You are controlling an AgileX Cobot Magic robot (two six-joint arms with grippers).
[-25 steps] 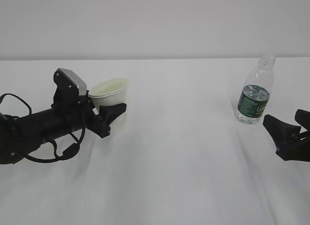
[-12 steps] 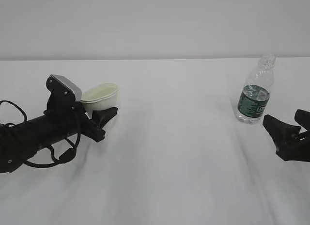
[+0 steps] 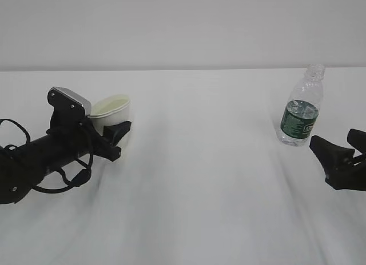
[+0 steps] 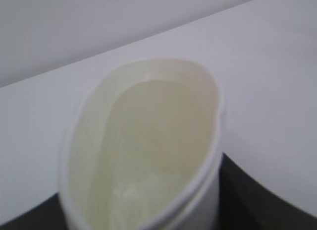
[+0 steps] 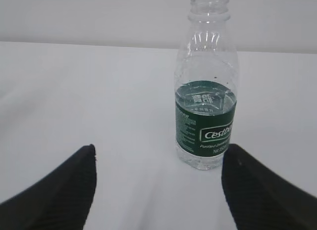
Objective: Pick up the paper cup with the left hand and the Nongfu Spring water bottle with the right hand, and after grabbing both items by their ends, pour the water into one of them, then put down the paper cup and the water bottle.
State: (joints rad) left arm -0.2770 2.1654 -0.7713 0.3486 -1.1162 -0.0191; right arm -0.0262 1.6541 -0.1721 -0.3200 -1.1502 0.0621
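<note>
Gripping the paper cup (image 3: 112, 112) on the surface's left, the left end effector (image 3: 117, 133) seems mid-putdown and must release next, while the right end effector (image 3: 343, 153) gapes wide beside the standing water bottle (image 3: 301, 107).

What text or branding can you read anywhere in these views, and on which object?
"Cest'b…", white letters cut off at the curve: on the dark green label band of the clear ribbed plastic bottle.
Fine white print left of it: too small to read.
White mark higher on the band: blurred.
Plain white paper cup: no text.
</note>
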